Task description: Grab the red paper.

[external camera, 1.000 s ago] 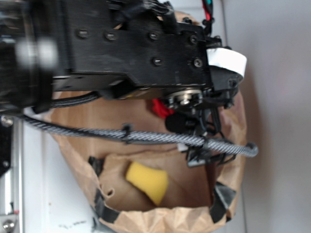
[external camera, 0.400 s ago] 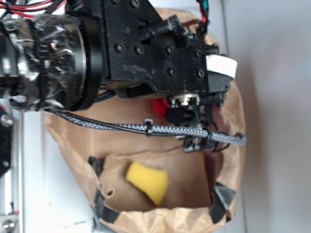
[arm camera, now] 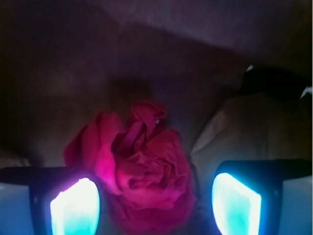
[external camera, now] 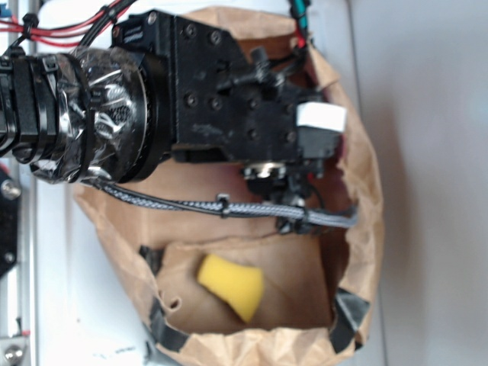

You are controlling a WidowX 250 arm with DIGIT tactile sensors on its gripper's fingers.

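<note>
Across most of the outside view spreads the brown paper bag (external camera: 366,229), its mouth wide open and its rim crumpled. Over the bag's upper half, from 9 o'clock toward the centre, reaches the black arm (external camera: 191,99), with a braided cable (external camera: 252,207) running below it. Near 6 o'clock inside the bag lies a yellow sponge (external camera: 231,284), well apart from the arm's tip. At the arm's tip the claw (arm camera: 156,203) hangs down into the bag; the wrist view shows its two glowing fingers (arm camera: 76,208) spread wide at 7 and 5 o'clock, pinching nothing. Between them, nearer the 7 o'clock finger, sits the red paper (arm camera: 139,169), a crumpled wad on the bag's dim floor, hidden under the arm in the outside view.
</note>
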